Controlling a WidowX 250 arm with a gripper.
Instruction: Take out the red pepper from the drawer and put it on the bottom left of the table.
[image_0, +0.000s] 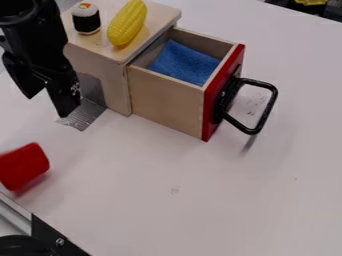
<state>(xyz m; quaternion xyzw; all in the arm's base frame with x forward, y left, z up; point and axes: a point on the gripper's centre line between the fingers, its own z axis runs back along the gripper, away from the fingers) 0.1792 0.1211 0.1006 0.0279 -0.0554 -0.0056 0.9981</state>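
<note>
Pale tabletop (260, 200), light scuffs near the middle; metal rail (15, 216) and black bracket (59, 239) at the lower left corner. Wooden cabinet (160, 14) at upper left, sushi piece (86, 19) and yellow corn (127, 22) on top. Drawer (167, 104) pulled out, red front, black handle (269, 111) facing right; blue cloth (184, 62) inside. Gripper (47, 106) hangs at upper left, beside the cabinet and near the silver tape (84, 116), fingers spread, nothing between them. Red piece, which I take for the red pepper (24, 166), is at the lower left, out of the drawer, on its side and partly cut off by the left edge of view; well apart from the fingertips. Reads as the placing done or all but done; step in hand would be leaving it well. Advice: keep the fingers apart and lift straight up before any sideways travel, so neither tip clips the cabinet wall or drags at the tape. Keep clear of the pepper; its rounded side could roll at a light knock, and the rail is near. If it needs a correction, come down from above, close softly across the body, nudge little, then let go only once it sits steady. No need to touch cloth or handle; corn could roll if the cabinet is bumped.
</note>
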